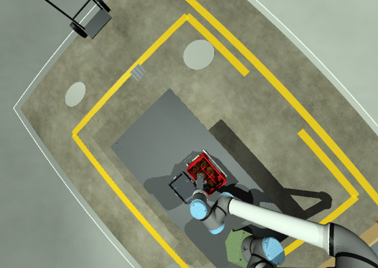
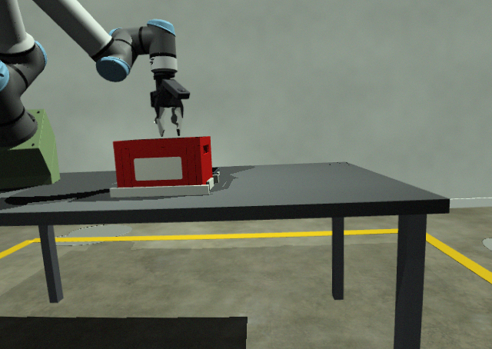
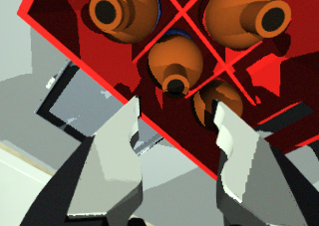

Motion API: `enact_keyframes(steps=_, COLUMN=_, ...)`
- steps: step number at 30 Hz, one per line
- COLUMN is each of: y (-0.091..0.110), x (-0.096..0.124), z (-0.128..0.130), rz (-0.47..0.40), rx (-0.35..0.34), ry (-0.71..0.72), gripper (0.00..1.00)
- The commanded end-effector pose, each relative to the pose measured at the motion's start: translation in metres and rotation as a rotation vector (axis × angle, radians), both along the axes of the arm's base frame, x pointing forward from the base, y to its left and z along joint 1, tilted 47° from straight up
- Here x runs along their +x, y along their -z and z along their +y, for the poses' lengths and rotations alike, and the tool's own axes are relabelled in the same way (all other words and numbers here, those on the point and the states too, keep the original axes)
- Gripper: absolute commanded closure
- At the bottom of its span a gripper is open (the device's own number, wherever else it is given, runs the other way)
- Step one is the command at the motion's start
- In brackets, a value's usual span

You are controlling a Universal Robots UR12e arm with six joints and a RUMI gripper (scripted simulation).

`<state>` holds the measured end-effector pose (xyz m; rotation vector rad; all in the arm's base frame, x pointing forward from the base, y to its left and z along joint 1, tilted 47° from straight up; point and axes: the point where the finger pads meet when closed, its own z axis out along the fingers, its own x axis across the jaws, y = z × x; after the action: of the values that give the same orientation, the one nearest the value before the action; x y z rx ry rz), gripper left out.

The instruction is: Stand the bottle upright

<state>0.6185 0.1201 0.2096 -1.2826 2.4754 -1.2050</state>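
Note:
The red crate [image 1: 192, 164] [image 2: 158, 148] stands on the table. Brown bottles stand in its cells: in the wrist view one at the upper left [image 3: 142, 9], one at the upper right [image 3: 224, 22], one in the middle [image 3: 174, 59], and one near the right fingertip [image 3: 230, 99]. The fifth is mostly out of that view. Which neck differs I cannot tell. The dark-rimmed tray [image 1: 181, 187] [image 3: 85, 99] lies close beside the crate and holds nothing visible. My gripper [image 2: 170, 134] [image 3: 175, 99] points down, partly open and empty, its tips just above crate-rim height; the right tip overlaps the nearest bottle in view.
Low whitish strips [image 1: 215, 163] [image 2: 158, 191] run along the crate's base on the grey table [image 1: 161, 121] [image 2: 317, 186]. The crate's walls and red dividers stand around the bottles. The green robot base [image 1: 236, 248] [image 2: 43, 154] stands at the arm's end of the table.

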Motion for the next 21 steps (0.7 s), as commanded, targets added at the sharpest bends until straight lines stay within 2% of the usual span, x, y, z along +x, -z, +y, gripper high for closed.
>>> enact_keyframes(steps=1, y=-0.0005, x=0.0001, z=0.0004, rz=-0.001, rx=0.0, ry=0.0, gripper=0.62)
enact_keyframes(steps=21, y=-0.0029, x=0.0025, z=-0.0007, rz=-0.001, rx=0.0, ry=0.0, gripper=0.62)
